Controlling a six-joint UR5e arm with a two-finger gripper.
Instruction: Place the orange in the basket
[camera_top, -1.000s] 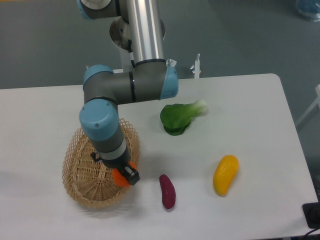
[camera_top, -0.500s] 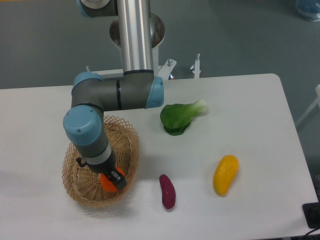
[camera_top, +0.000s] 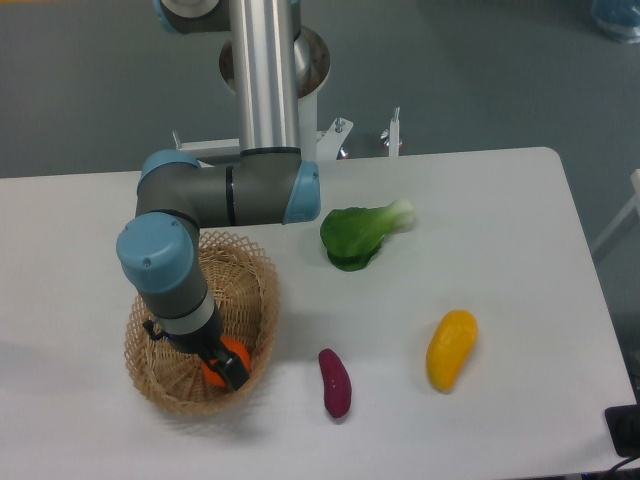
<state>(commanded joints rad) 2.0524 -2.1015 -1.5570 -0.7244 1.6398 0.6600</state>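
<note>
Fixed-camera view, left to right: basket (camera_top: 258, 285) on the table (camera_top: 500, 220) with the gripper (camera_top: 222, 366) lowered inside, fingers open and the orange (camera_top: 233, 352) released into the basket; purple sweet potato (camera_top: 335, 382); green leafy vegetable (camera_top: 360, 235); yellow mango-like fruit (camera_top: 451, 349).

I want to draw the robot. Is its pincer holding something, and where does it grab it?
The pincer is open and has let go of the orange, inside the basket.
</note>
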